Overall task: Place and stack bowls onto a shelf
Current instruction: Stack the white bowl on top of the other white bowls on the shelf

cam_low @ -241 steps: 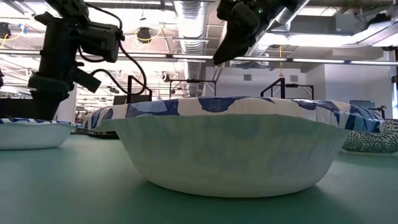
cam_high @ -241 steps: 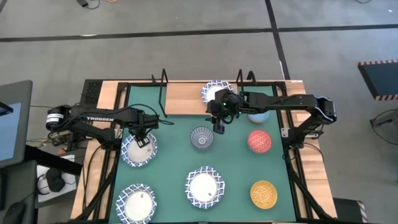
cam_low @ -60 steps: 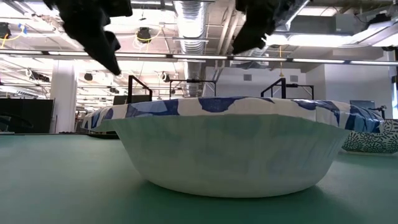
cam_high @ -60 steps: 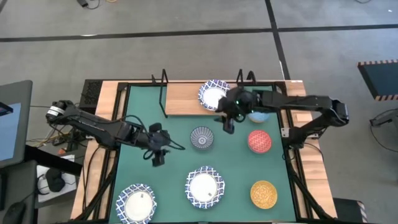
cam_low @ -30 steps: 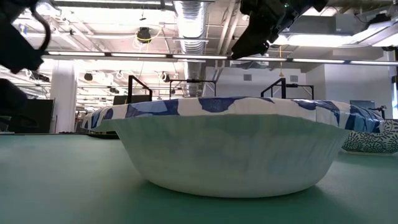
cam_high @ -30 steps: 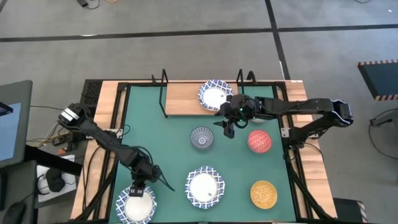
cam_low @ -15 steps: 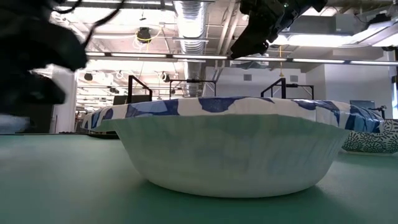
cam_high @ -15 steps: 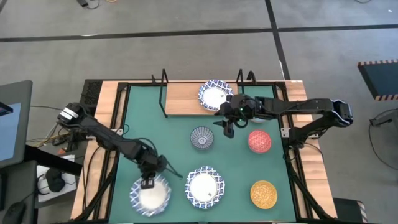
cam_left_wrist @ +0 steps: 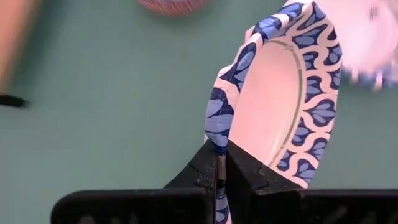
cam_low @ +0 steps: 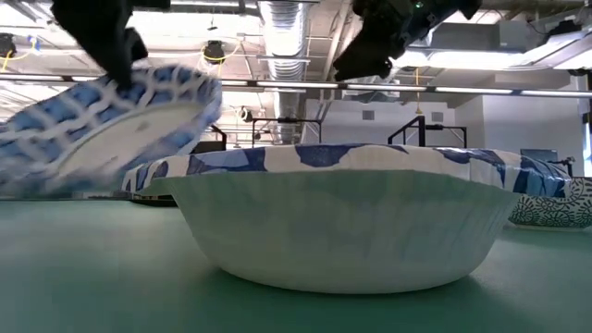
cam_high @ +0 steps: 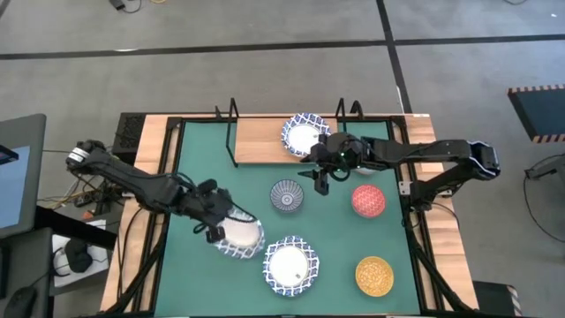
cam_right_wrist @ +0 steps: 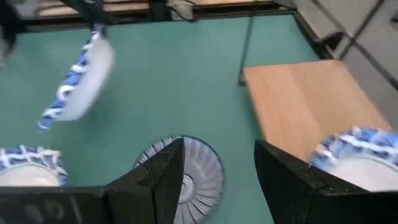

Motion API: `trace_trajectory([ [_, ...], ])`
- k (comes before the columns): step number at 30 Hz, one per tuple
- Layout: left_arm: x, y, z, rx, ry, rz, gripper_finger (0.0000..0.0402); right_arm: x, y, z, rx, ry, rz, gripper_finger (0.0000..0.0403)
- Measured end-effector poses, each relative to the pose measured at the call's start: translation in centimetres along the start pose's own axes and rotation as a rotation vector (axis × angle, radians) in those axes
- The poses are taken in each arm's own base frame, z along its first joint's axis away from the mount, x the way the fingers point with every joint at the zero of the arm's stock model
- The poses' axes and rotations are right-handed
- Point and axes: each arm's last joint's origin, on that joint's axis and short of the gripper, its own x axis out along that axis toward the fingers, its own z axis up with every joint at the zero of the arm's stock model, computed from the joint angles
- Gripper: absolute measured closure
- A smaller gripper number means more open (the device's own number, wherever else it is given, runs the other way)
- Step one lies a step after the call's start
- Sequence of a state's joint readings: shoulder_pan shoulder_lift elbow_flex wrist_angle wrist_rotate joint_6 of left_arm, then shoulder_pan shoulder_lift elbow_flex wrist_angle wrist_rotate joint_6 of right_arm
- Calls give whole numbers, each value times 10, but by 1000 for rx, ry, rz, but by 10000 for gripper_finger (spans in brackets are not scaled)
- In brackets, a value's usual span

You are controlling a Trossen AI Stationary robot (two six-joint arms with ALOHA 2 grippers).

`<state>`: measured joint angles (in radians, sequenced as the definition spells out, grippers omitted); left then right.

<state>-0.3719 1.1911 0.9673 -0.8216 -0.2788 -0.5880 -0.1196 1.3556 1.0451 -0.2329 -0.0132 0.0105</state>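
A wide blue-and-white bowl (cam_high: 240, 235) hangs tilted above the green mat (cam_high: 199, 172), with my left gripper (cam_high: 216, 231) shut on it; the low view shows this bowl (cam_low: 102, 129) clear of the mat. My right gripper (cam_high: 318, 184) hovers open just right of the grey-blue patterned bowl (cam_high: 287, 196), which rests on its base on the mat. The shelf (cam_high: 260, 141), a wooden board, lies at the far edge and carries another blue-and-white bowl (cam_high: 304, 134) on its right end. My left gripper pinches the bowl's rim (cam_left_wrist: 219, 138) between its two fingers, one finger (cam_left_wrist: 205, 169) on the outer wall and the other on the inner side. The fingers slant down from the table's left. The bowl hangs tilted, lifted clear of the mat.
A third blue-and-white bowl (cam_high: 289, 265) sits near the front centre, close to the held one. A red bowl (cam_high: 369, 200) and a yellow-gold bowl (cam_high: 374, 274) stand on the right. A light blue bowl (cam_high: 367, 166) shows partly under the right arm. Black wire posts (cam_high: 231, 119) rise from the shelf.
My left gripper has shut on the rim of the near-left bowl, lifted it off the mat and carried it toward the right and far edges. The bowl, which lay flat, now hangs tipped.
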Motion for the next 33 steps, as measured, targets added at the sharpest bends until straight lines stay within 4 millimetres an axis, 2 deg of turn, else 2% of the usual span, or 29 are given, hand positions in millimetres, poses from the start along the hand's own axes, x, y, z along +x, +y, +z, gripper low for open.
trace_trajectory([
  [4,-16,8,7,-32,-108,50,401,13,7,-3,-3,10,63,185],
  [7,-23,13,12,-36,-167,93,401,13,12,-4,-10,12,60,185],
  [10,-26,18,20,-15,-212,153,401,8,12,-2,-10,3,-24,185],
  [17,-36,26,48,-66,-437,250,401,-31,15,12,-67,-103,-329,185],
  [28,-42,26,60,57,-554,373,401,-91,25,28,-171,-291,-303,185],
  [33,-43,26,62,131,-562,407,401,-101,26,37,-169,-395,-290,185],
])
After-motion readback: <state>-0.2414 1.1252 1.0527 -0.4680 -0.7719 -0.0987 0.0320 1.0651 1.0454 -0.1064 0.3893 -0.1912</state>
